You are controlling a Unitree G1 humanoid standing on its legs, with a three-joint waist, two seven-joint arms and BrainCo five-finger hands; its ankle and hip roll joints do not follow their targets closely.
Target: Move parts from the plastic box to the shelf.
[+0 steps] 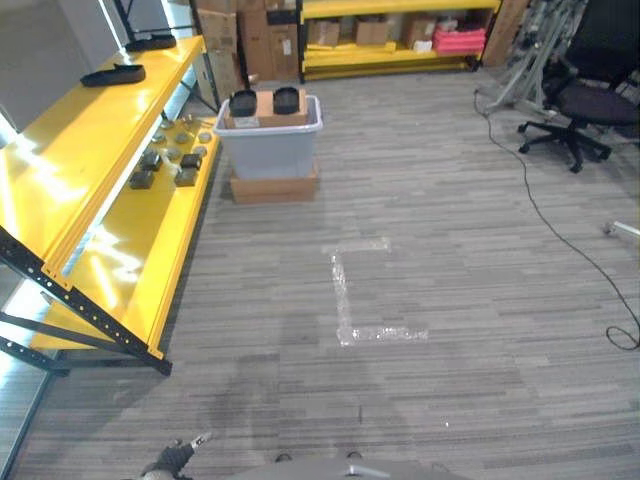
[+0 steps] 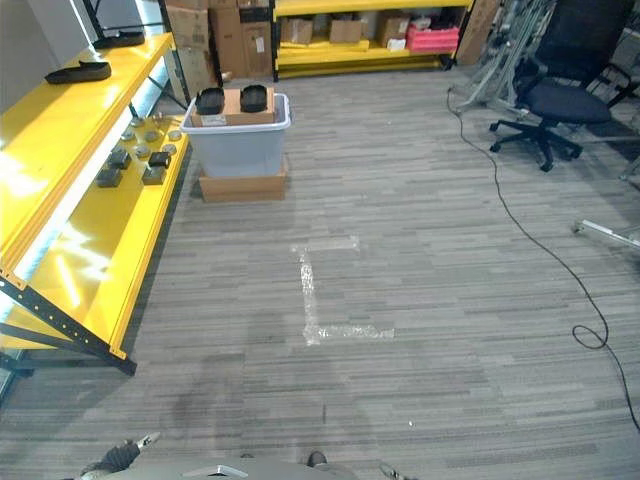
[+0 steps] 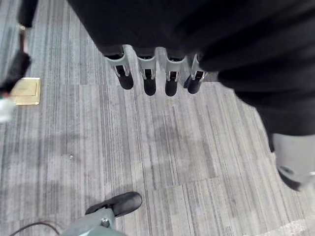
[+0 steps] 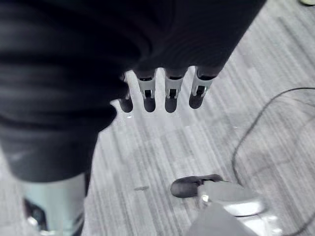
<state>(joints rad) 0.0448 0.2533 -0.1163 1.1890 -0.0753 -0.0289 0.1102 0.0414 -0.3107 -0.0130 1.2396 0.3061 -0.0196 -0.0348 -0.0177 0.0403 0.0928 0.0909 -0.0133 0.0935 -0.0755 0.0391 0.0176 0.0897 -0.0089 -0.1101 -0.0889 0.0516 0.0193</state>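
A grey plastic box (image 1: 268,142) stands on a flat cardboard base on the floor, far ahead. Two dark round parts (image 1: 264,100) rest on a cardboard piece across its top. Left of it runs a long yellow shelf (image 1: 70,160), with several small dark and metal parts (image 1: 172,158) on its lower level. My left hand (image 3: 147,81) hangs over bare carpet, fingers straight, holding nothing; it also shows at the lower edge of the left eye view (image 1: 175,456). My right hand (image 4: 170,96) hangs likewise over carpet, open, with nothing in it.
White tape marks (image 1: 350,300) lie on the carpet between me and the box. A black office chair (image 1: 590,100) stands at the far right, with a cable (image 1: 560,235) trailing from there. Another yellow rack (image 1: 390,45) with cardboard boxes lines the back wall. Black flat items (image 1: 112,74) lie on the shelf's top.
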